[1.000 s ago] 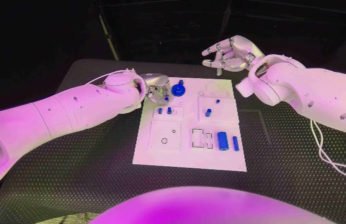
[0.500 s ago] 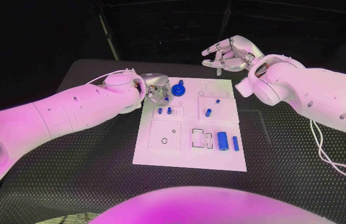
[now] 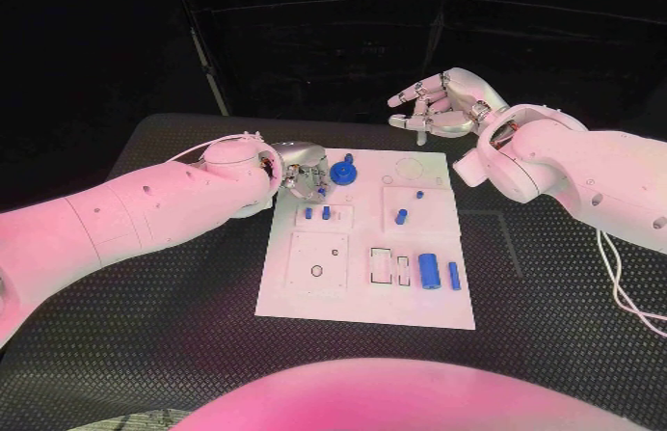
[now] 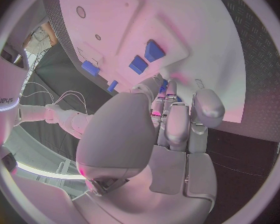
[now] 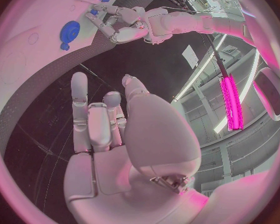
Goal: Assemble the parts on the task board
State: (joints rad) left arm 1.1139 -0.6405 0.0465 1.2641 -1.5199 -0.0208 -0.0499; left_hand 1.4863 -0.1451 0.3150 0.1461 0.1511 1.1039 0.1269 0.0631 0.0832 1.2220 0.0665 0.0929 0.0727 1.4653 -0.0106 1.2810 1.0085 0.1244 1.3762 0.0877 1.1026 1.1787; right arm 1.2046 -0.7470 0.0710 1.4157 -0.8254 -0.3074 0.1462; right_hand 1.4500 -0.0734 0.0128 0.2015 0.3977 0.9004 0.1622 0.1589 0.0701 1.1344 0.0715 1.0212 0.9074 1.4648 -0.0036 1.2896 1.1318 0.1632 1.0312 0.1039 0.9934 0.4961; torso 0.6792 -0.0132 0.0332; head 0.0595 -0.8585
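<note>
— Task board (image 3: 364, 308) first: where is it?

— White plate, flat in the middle of my black surface (image 3: 139, 354), long side running away from me. Both of my arms reach toward its far end.

— And the parts?

— Blue ones are spread over it. A round disc-like part (image 3: 343, 173) sits near the far left corner. Two small blocks (image 3: 317, 213) stand side by side a little nearer to me, on the left. A short peg (image 3: 402, 216) and a smaller bit (image 3: 420, 196) lie on the right half. Toward the near right, a thick cylinder (image 3: 430, 271) lies beside a thin pin (image 3: 453, 276), close but apart.

— Your left hand?

— My left hand (image 3: 302, 175) hangs over the board's far left corner, just beside the disc. Its fingers are curled in narrow, and a small blue piece (image 3: 321, 191) shows right at the fingertips (image 4: 168, 92). From the wrist the fingers hide the contact, so I cannot tell whether I am holding that piece.

— The right one?

— My right hand (image 3: 442, 103) is raised beyond the board's far edge, well apart from every part, over the dark surface. Its fingers are loosely spread, holding nothing.
</note>
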